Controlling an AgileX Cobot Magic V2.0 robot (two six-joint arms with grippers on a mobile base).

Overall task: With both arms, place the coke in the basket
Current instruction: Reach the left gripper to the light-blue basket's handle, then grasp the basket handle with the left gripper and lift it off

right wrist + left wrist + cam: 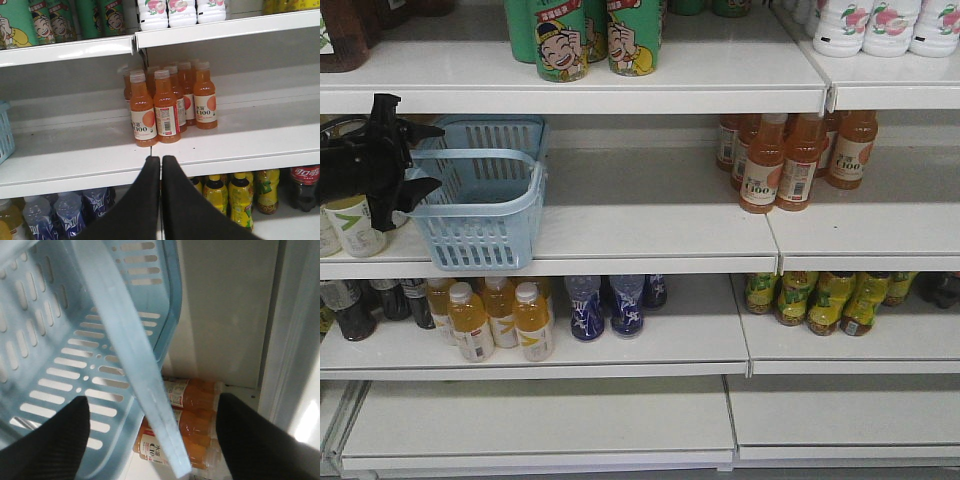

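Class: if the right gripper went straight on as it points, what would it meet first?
Most likely the front orange C100 bottles, straight ahead of the right gripper. Depth is unclear, so the shelf edge below them could come first.

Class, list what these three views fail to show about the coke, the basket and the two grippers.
Coke: right wrist view, top hidden by the shelf lip, side cut by the right edge.
Basket: front view, floor hidden by its own front wall.
Left gripper: front view, dark blur; contact with the handle unclear.
Right gripper: outside the front view.
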